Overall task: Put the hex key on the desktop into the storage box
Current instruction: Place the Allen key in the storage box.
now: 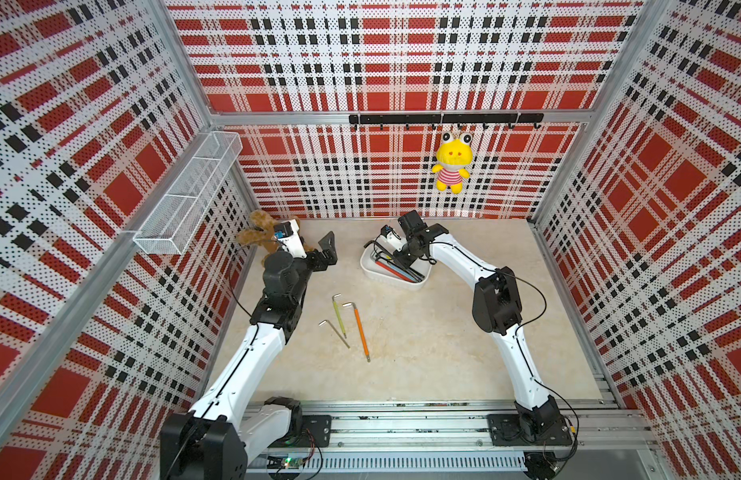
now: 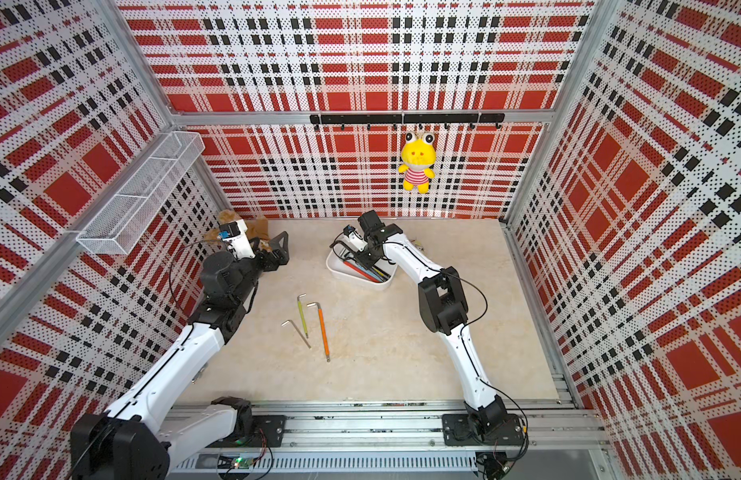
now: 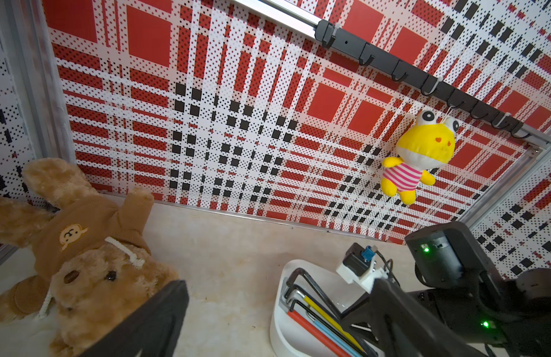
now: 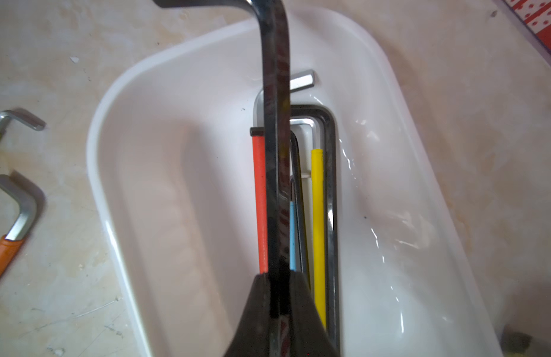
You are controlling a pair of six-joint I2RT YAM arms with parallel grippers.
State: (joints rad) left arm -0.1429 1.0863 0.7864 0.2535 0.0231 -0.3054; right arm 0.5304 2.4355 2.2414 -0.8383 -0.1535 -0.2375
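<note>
A white wire-mesh basket [image 1: 186, 195] was fixed on the left wall, and a brown teddy bear [image 1: 256, 232] was laid on the desktop [image 1: 422, 340] in the far left corner. Just beside the bear, the left gripper [image 1: 329, 251] was held with its jaws spread wide and nothing between them. Nearer the middle, three hex keys were left on the desktop close together: a plain silver hex key [image 1: 334, 333], a green-sleeved hex key [image 1: 338, 316] and an orange-sleeved hex key [image 1: 361, 330]. To their right and farther back, the storage box [image 1: 366, 268] was set, with red-, blue- and yellow-sleeved keys and dark ones laid along one side. Over these, a black hex key [image 4: 274, 123] was clamped by the nearly closed right gripper [image 4: 278, 278]; whether it touched them could not be told. A yellow frog plush [image 1: 451, 166] was hung on the back wall.
</note>
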